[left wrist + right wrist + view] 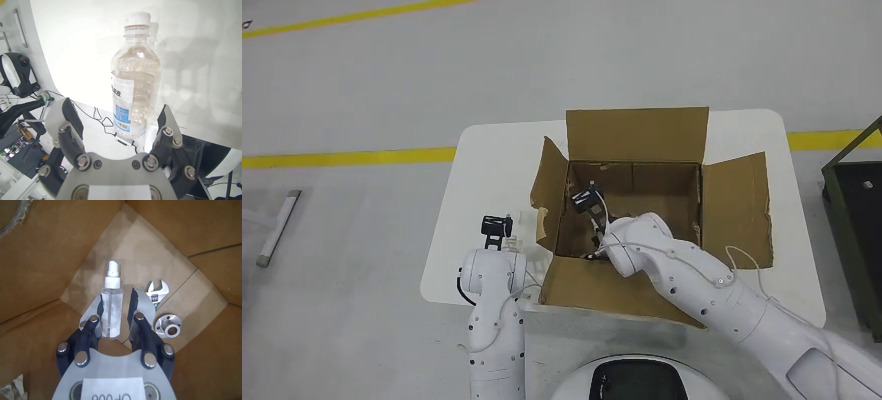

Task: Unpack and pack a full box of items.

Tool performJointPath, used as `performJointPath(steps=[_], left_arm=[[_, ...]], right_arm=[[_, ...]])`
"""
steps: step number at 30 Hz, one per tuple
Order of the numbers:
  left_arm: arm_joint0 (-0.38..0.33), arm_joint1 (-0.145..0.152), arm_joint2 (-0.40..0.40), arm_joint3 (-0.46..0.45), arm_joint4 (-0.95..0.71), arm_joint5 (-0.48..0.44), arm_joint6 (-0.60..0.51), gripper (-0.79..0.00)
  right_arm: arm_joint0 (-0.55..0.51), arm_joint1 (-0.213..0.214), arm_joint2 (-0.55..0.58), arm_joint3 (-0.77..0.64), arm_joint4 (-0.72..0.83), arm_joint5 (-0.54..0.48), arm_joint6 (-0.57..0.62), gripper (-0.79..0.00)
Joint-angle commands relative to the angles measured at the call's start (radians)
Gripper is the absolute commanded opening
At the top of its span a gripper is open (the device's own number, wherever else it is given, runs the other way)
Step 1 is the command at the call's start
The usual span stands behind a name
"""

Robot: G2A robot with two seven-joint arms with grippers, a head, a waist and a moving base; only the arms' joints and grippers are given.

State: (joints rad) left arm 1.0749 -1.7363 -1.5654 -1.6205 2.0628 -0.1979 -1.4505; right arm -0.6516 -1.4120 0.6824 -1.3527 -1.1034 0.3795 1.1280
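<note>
The cardboard box [637, 135] is sitting open on the white table [492, 160], flaps out. Inside, a small spray bottle [112, 306] is lying on the box floor, with an adjustable wrench [157, 291] and a metal flange [167, 326] just beside it. The right gripper [117, 294] is straddling the spray bottle with its fingers spread, not clamping it. Outside the box, the left gripper [116, 105] is hanging released, facing a clear bottle [135, 85] that's lying on its side on the table.

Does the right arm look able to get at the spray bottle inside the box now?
Probably yes: its open jaws stand on either side of the spray bottle, nothing between them; the wrench and flange lie aside.
</note>
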Motion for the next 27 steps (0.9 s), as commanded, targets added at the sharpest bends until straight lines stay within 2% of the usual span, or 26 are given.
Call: performJointPath(steps=[1,3,4,6,8,11,15,19,21,27], left_arm=[[0.000,0.000,0.000,0.000,0.000,0.000,0.000,0.000],[0.000,0.000,0.000,0.000,0.000,0.000,0.000,0.000],[0.000,0.000,0.000,0.000,0.000,0.000,0.000,0.000],[0.000,0.000,0.000,0.000,0.000,0.000,0.000,0.000],[0.000,0.000,0.000,0.000,0.000,0.000,0.000,0.000],[0.000,0.000,0.000,0.000,0.000,0.000,0.000,0.000],[0.000,0.000,0.000,0.000,0.000,0.000,0.000,0.000],[0.000,0.000,0.000,0.000,0.000,0.000,0.000,0.000],[0.000,0.000,0.000,0.000,0.000,0.000,0.000,0.000],[0.000,0.000,0.000,0.000,0.000,0.000,0.000,0.000]], right_arm=[[0.001,-0.006,0.000,0.015,0.005,-0.004,-0.006,-0.379],[0.003,-0.012,-0.002,0.029,0.005,-0.007,-0.012,-0.234],[0.004,-0.015,-0.002,0.036,0.006,-0.008,-0.015,-0.132],[0.005,-0.021,-0.005,0.052,0.007,-0.011,-0.017,-0.142],[0.006,-0.027,-0.006,0.066,0.007,-0.012,-0.021,-0.095],[0.007,-0.035,-0.007,0.086,0.010,-0.017,-0.025,-0.123],[0.011,-0.046,-0.008,0.109,0.011,-0.023,-0.029,-0.203],[0.014,-0.056,-0.006,0.130,0.013,-0.032,-0.030,-0.348],[0.017,-0.061,-0.006,0.141,0.012,-0.037,-0.029,-0.385],[0.021,-0.076,-0.008,0.172,0.012,-0.048,-0.030,-0.379]])
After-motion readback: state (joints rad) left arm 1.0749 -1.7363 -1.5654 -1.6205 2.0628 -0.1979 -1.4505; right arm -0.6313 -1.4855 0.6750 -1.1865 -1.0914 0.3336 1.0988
